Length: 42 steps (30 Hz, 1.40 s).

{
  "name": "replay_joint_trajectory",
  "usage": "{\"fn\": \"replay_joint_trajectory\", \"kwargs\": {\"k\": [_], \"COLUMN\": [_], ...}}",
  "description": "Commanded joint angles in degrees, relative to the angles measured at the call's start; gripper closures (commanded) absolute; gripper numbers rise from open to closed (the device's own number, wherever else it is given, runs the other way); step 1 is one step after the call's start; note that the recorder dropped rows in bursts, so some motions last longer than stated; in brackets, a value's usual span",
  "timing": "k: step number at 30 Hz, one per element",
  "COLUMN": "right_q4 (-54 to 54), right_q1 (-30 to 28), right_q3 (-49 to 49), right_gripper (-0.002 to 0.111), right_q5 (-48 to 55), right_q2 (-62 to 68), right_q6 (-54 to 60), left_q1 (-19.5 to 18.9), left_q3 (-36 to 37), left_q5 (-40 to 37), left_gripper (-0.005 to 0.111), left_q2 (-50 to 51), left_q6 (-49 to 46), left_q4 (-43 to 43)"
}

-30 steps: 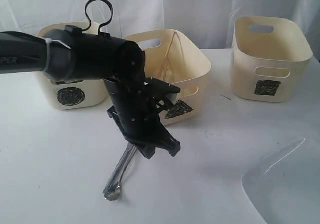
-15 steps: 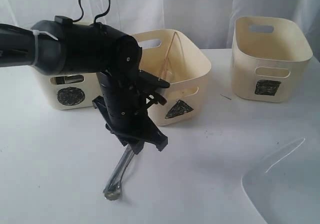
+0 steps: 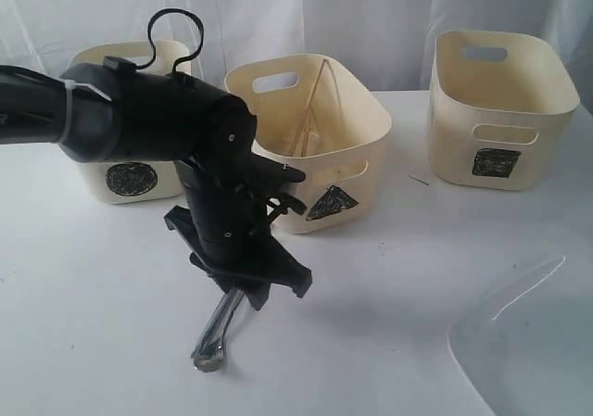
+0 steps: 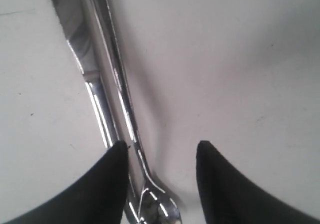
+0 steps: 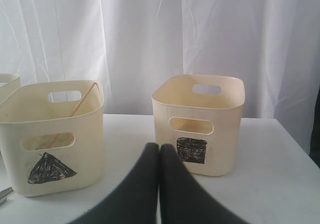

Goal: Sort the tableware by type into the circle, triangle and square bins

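The large white plate waits at the near right and only the chopsticks stand in the middle triangle bin, so I judge most of the sorting is left. The steel cutlery lies unmoved on the table, near and left of centre. My left gripper, closed a second ago, has shifted left and now spreads open astride it, while my right gripper is pinched shut on nothing.

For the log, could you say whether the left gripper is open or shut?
Open: the left gripper shows its fingers apart over the steel cutlery.

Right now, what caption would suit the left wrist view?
Open left claw above steel cutlery lying on the white table.
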State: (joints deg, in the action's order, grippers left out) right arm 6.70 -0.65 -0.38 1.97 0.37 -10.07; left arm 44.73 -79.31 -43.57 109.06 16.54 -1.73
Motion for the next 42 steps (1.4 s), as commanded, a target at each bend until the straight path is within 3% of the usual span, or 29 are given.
{"fn": "replay_joint_trajectory", "kwargs": {"k": [1, 35, 37, 40, 42], "right_q4": [0.5, 0.5, 0.5, 0.5, 0.5], "right_q1": [0.2, 0.2, 0.2, 0.2, 0.2], "right_q3": [0.4, 0.4, 0.4, 0.4, 0.4], "right_gripper": [0.108, 0.108, 0.108, 0.108, 0.108], "right_q5": [-0.2, -0.2, -0.2, -0.2, -0.2], "right_q2": [-0.4, -0.4, -0.4, -0.4, -0.4], "right_q6": [-0.2, -1.3, -1.3, -1.3, -1.3], "left_q1": [-0.1, -0.1, -0.1, 0.0, 0.0], "left_q3": [0.6, 0.6, 0.6, 0.6, 0.6], "left_q5": [1.0, 2.1, 2.4, 3.1, 3.1], "left_gripper": [0.058, 0.058, 0.065, 0.086, 0.088], "left_q2": [0.3, 5.5, 5.5, 5.5, 5.5], "left_q6": [0.6, -0.9, -0.9, -3.3, -3.3], "left_q4": [1.7, -2.2, -0.1, 2.8, 2.9]}}
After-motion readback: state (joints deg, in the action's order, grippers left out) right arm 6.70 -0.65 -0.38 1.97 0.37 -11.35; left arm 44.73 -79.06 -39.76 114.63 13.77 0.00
